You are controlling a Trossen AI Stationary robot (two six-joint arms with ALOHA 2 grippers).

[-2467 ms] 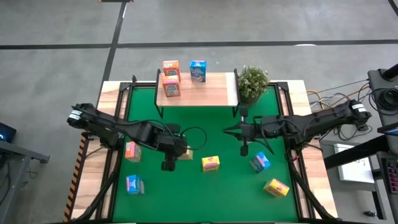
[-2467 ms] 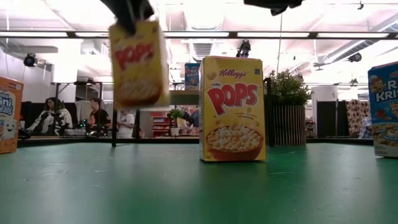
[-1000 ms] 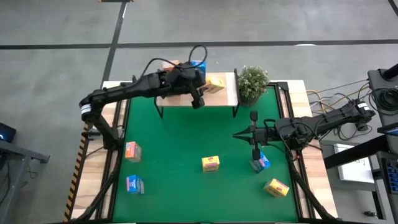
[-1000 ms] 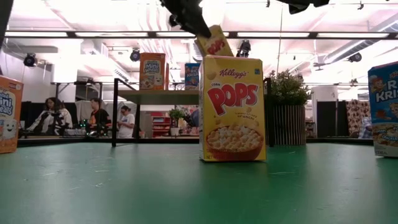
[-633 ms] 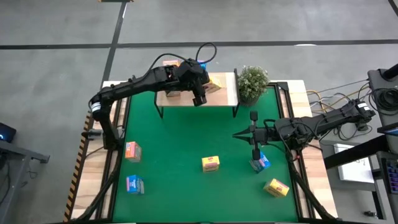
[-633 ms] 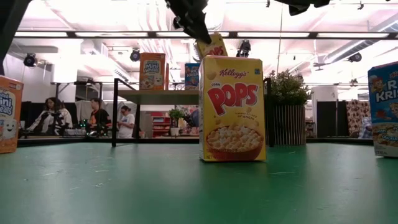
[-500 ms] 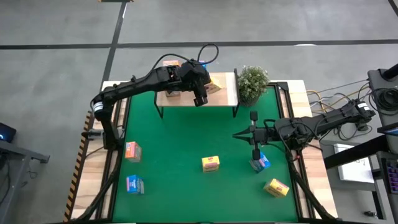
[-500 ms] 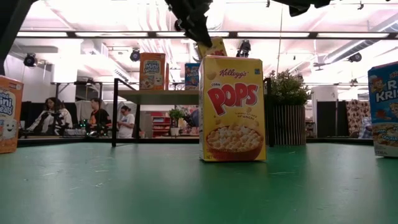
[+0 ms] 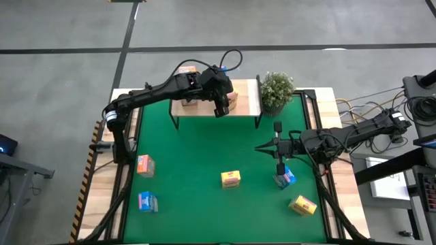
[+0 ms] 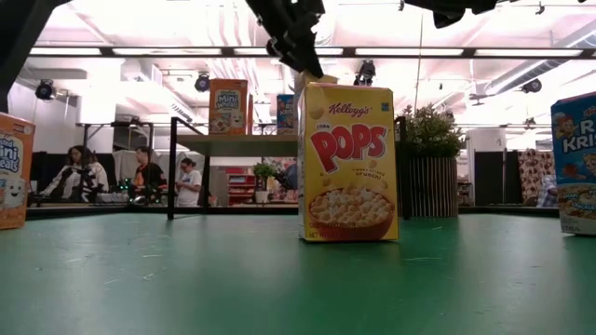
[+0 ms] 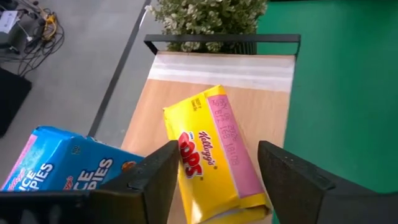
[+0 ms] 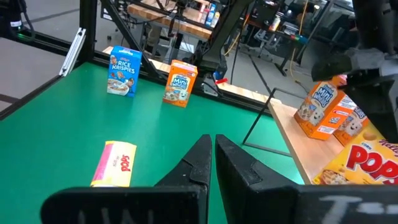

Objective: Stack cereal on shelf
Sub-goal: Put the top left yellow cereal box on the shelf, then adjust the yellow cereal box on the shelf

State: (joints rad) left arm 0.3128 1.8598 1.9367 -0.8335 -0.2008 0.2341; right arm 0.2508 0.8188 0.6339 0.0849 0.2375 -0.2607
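- Over the shelf [image 9: 245, 102] my left gripper [image 11: 214, 180] sits with fingers spread beside a yellow cereal box [image 11: 211, 152] lying on the board.
- My right gripper [image 9: 278, 165] waits over the mat, fingers pressed together.

Four cereal boxes [image 9: 187, 97] sit on the shelf [image 9: 246, 101] at the surface's [image 9: 197, 163] far edge, a plant [image 9: 276, 90] just right; five boxes [image 9: 231, 179] lie scattered nearer.
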